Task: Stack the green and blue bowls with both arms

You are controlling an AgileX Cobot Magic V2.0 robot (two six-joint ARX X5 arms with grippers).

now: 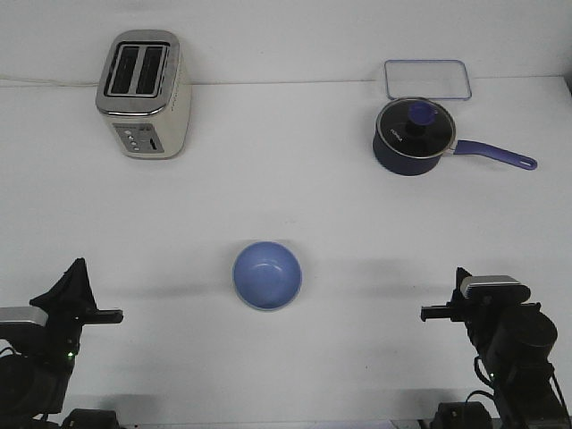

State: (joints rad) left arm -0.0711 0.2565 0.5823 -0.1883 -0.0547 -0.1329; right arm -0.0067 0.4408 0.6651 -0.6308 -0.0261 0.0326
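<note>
The blue bowl [267, 275] sits upright on the white table, about midway between the two arms and a little toward the front. No green bowl shows in this view. My left gripper [79, 290] is held high at the front left corner, well left of the bowl. My right gripper [460, 299] is raised at the front right, equally far from the bowl. Neither one touches the bowl. Both are dark shapes seen from behind, with their jaws shut.
A cream and chrome toaster [143, 94] stands at the back left. At the back right are a dark navy pot [413, 136] with a lid and a long handle pointing right, and a clear rectangular lid [427, 79] behind it.
</note>
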